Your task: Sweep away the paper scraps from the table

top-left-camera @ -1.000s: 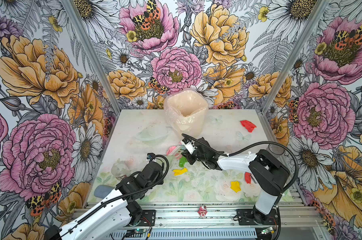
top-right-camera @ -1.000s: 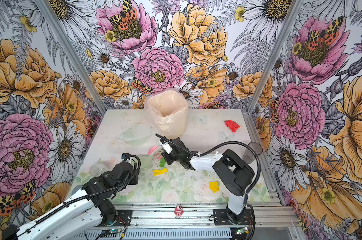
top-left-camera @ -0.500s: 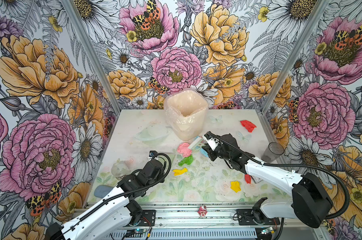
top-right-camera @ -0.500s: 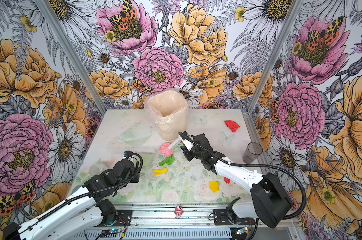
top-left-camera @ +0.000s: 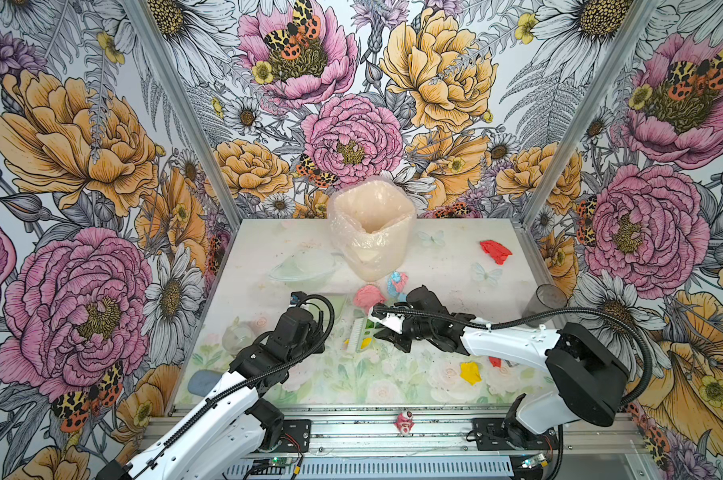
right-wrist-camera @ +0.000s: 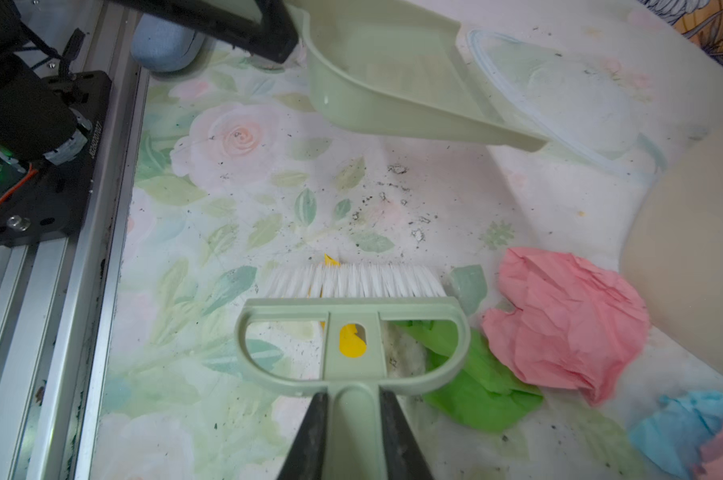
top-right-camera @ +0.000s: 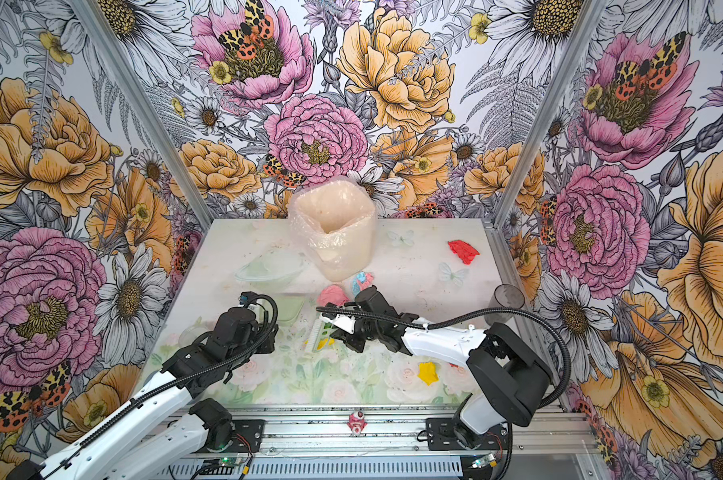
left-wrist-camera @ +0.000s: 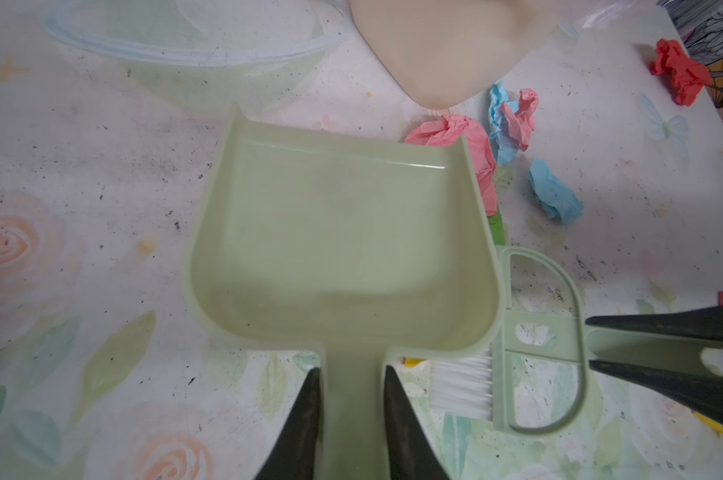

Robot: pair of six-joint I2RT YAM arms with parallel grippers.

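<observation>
My left gripper (left-wrist-camera: 351,368) is shut on the handle of the pale green dustpan (left-wrist-camera: 339,232), which is tilted with its lip low over the table (top-left-camera: 434,266). Just right of it my right gripper (right-wrist-camera: 353,395) is shut on the matching brush (right-wrist-camera: 351,328), bristles down on a yellow scrap (right-wrist-camera: 351,340). A green scrap (right-wrist-camera: 476,386) and a pink scrap (right-wrist-camera: 567,324) lie beside the brush head. Blue and pink scraps (left-wrist-camera: 511,120) sit by the bin. A red scrap (top-left-camera: 494,251) lies far right, another yellow scrap (top-left-camera: 470,371) near the front.
A bag-lined bin (top-left-camera: 370,224) stands at the back centre, with a clear bowl (top-left-camera: 303,268) to its left. A dark tumbler (top-left-camera: 548,297) is by the right edge, a clear glass (top-left-camera: 237,336) and a blue-grey object (top-left-camera: 203,380) at front left. A small figurine (top-left-camera: 404,424) sits on the front rail.
The right arm swung the brush out towards the bin, then brought it back and down onto the yellow scrap. The left gripper and dustpan shifted slightly towards the back and up.
</observation>
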